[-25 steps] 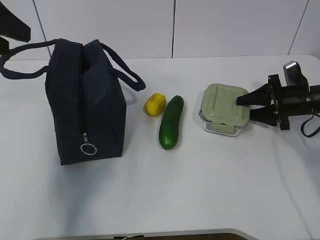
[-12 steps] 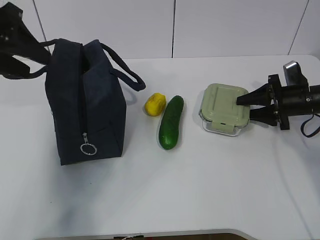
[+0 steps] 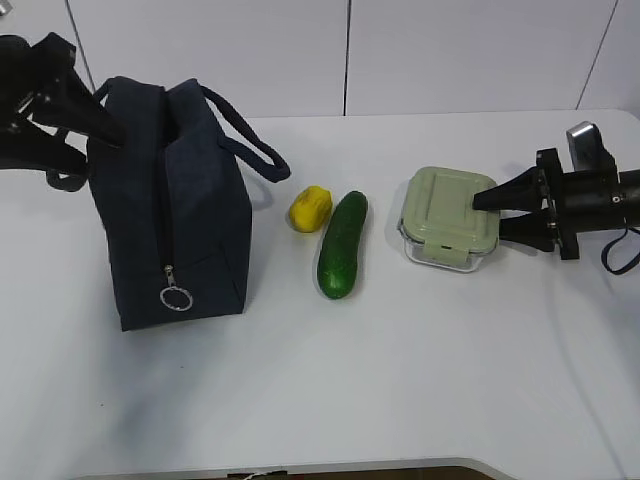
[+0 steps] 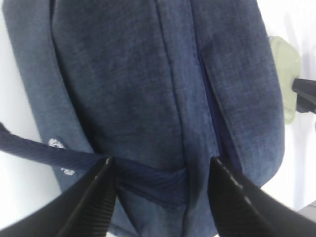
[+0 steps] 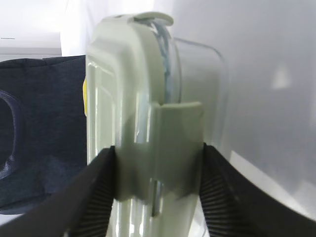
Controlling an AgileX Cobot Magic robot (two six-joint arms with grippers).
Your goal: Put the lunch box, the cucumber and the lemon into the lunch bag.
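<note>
The navy lunch bag [image 3: 170,200] stands at the left, its silver ring pull [image 3: 176,298] low on the near end. My left gripper [image 3: 100,148] is at its far left end, open, with the handle strap's base [image 4: 148,180] between its fingers. The yellow lemon [image 3: 310,208] and the dark green cucumber [image 3: 342,245] lie side by side in the middle. The lunch box [image 3: 445,215] with its sage lid rests on the table at the right. My right gripper [image 3: 490,218] is shut on its right edge, one finger on the lid, the other against the glass [image 5: 197,89].
The white table [image 3: 400,380] ends close in front and meets a white wall behind. The bag's right handle [image 3: 250,150] loops out toward the lemon. The right arm's cable [image 3: 615,255] hangs near the right edge.
The left gripper has come in from the upper left corner down to the bag's far end and handle. The right gripper and the lunch box have stayed put.
</note>
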